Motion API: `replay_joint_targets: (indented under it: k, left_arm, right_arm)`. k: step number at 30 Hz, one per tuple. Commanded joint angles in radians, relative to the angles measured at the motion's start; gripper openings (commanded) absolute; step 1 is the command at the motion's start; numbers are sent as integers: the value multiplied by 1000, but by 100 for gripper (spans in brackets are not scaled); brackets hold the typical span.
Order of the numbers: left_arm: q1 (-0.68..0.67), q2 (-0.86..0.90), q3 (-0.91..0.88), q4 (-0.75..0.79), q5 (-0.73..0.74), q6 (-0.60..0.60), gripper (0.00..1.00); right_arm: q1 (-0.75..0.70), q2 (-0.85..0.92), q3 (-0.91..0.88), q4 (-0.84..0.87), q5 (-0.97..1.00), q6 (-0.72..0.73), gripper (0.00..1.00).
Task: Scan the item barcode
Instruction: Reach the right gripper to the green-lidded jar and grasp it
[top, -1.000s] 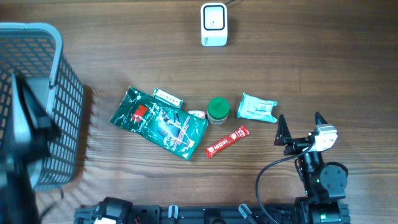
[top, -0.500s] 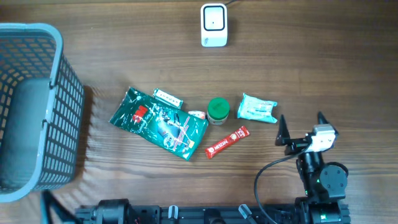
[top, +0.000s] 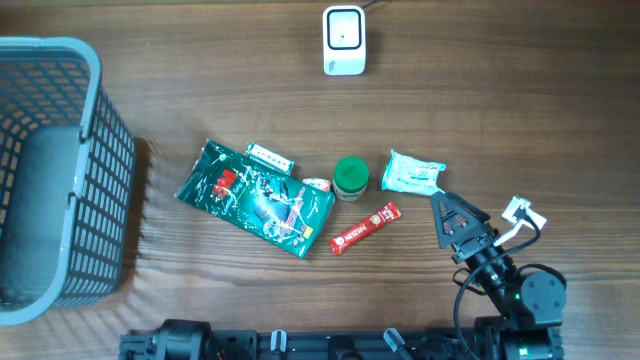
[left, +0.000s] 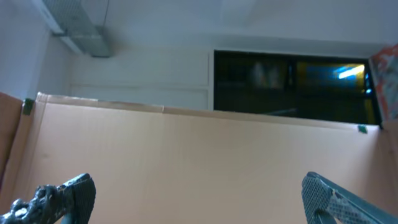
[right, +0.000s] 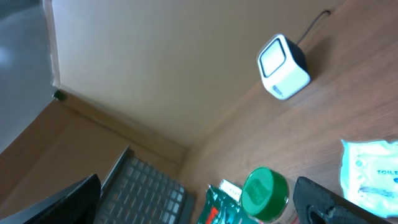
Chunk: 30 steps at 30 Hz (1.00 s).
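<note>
- Barcode scanner (top: 343, 40): white, upright at the far edge of the table (top: 520, 110), cable leading off behind it; well apart from every item
- Items: six pieces lie in a loose row at mid-table, none of them held
- Green foil bag (top: 256, 198): flat, leftmost of the row, the largest piece
- Small white pack (top: 271, 156): at the far edge of the foil bag, touching or just beside it
- Green-lidded jar (top: 351, 177): upright, just right of the foil bag
- Red sachet (top: 365, 228): flat, lying on a diagonal, on the near side of the jar
- Pale teal wipes pack (top: 413, 173): flat, right of the jar, rightmost of the row
- Right gripper (right: 196, 199): jaws wide apart and holding nothing; in the overhead view it sits near the wipes pack on its near-right side, apart from it; its wrist camera looks across the jar and wipes pack toward the scanner
- Left gripper (left: 196, 196): jaws wide apart, nothing between them; its wrist camera faces a plain board and wall, with no table item in sight
- Grey mesh basket (top: 100, 120): at the left side of the table, well apart from the row
</note>
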Motion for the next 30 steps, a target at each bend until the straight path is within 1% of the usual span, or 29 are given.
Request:
replay_joint_targets:
  k: [1,4,6,8,10,11,13,14,16,17,18,21,22,23,26,27,30]
  left_arm:
    - [-4,0,-2,133,-47,-10,100]
    - [-4,0,-2,234,-130,-10,100]
    - [-3,0,-2,232,-153,-10,100]
    - [-4,0,-2,178,-152,-34,100]
    - [-6,0,-2,84,-137,-50,100]
    - [-6,0,-2,19,-134,-55,100]
    - [-6,0,-19,-40,-105,-53,100]
    - [-6,0,-37,-63,-67,-50,100]
    - [-6,0,-70,-82,0,-50,100]
    - [-6,0,-100,-84,41,-50,100]
    - [-6,0,-141,-77,59,-51,100]
    - [-6,0,-249,-33,67,-53,100]
    - [-6,0,-281,-21,73,-55,100]
    - [-6,0,-312,-12,77,-55,100]
    - [-6,0,-388,-4,77,-55,100]
    - [-6,0,-414,-4,76,-53,100]
    - [-6,0,-498,3,77,-51,100]
  right_arm:
    - [5,66,183,-167,0,-166,99]
    - [5,224,358,-404,59,-327,99]
    - [5,352,465,-497,85,-396,99]
    - [5,500,588,-574,87,-442,99]
    - [5,622,708,-658,92,-460,99]
    - [6,714,811,-734,97,-499,99]
    - [15,852,980,-870,120,-523,99]
    - [23,906,1047,-928,120,-525,99]
    - [34,981,1126,-1006,97,-518,99]
    - [39,1025,1148,-1023,49,-518,100]
    - [40,1054,1146,-1014,0,-518,99]
    - [40,1149,1138,-978,-15,-475,100]
    - [44,1170,1139,-973,-26,-487,100]
    - [59,1202,1139,-981,-11,-485,99]
    - [143,1274,1141,-1023,188,-332,99]
    - [190,1301,1148,-1030,246,-280,99]
    - [316,1381,1198,-1042,325,-163,99]
